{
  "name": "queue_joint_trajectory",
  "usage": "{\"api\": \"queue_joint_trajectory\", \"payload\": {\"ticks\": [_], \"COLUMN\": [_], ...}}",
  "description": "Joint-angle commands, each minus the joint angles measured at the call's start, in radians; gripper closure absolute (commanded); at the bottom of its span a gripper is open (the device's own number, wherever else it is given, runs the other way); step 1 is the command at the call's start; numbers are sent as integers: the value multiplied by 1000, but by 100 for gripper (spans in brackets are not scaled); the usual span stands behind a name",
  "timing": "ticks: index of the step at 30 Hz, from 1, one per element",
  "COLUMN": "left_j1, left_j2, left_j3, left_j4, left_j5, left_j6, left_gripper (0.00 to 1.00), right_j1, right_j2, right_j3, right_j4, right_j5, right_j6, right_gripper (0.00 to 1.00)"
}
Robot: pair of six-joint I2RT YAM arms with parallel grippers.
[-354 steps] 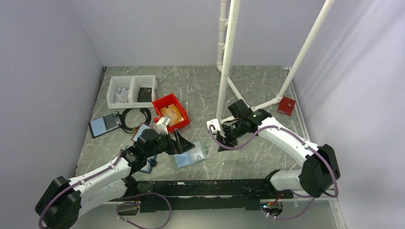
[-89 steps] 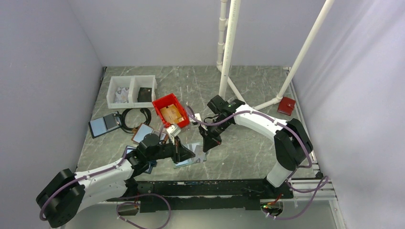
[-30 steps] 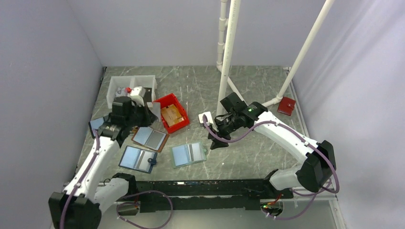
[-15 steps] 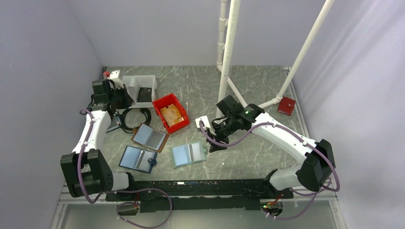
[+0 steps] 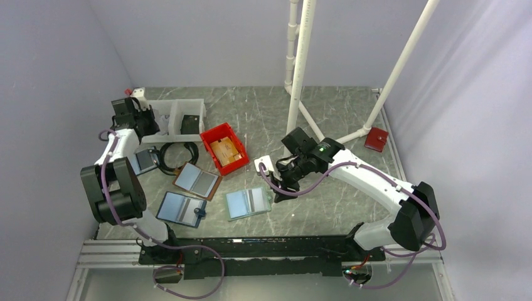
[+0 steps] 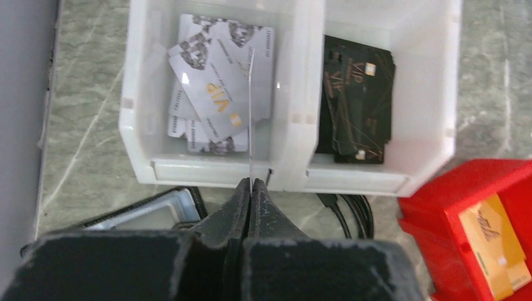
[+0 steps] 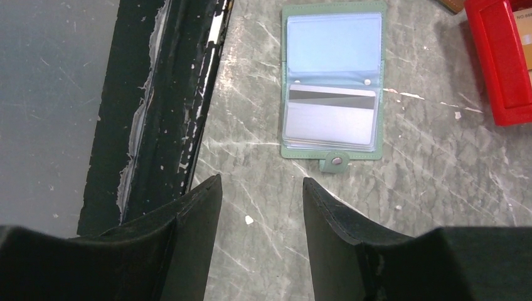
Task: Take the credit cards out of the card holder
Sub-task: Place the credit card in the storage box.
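Holder (image 7: 332, 47): laid open and flat on the counter (image 7: 439, 182), close to its near edge and left of the middle.
Striped card (image 7: 331, 119): one pale card with a dark stripe is seen in the clear pocket beside the tab; the other pocket looks empty.
Left tool (image 6: 251, 188): closed on a thin card (image 6: 250, 119), which is held edge-on above the left compartment of the bin (image 6: 213, 170) at the far left corner, where pale cards are piled.
Right tool (image 7: 260, 188): held about half open with nothing in it, above the counter near the holder's tab side and clear of it.
Handling: the cards are judged light, stiff and slick. The holder is judged light and floppy, so it may be dragged along when a card is pulled.
Grip: the striped card is best pinched at whichever edge is exposed at the pocket mouth. Which edge that is cannot be told.
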Motion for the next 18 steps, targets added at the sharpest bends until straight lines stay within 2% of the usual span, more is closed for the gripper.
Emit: {"api": "queue_joint_trajectory", "payload": {"ticks": [1,12,14,18], "left_j1": [35,90,92,93], "left_j2": [78,300,332,390], "left_j3": [97,289,320,406], "left_j4": [14,-137,-165,-264], "left_j5": [11,201,215,162], "left_j6": [38,-28,-43,-111], "left_gripper": [100,96,93,77], "right_j1": [16,28,33,37], "right_j2": [7,27,31,38], "right_j3": [-3,-3,-3,-3], "right_j4": [11,11,11,11], "right_j5": [1,18,24,32], "right_j6": [-17,-22,-21,-23], "right_gripper": [47,47,48,48]}}
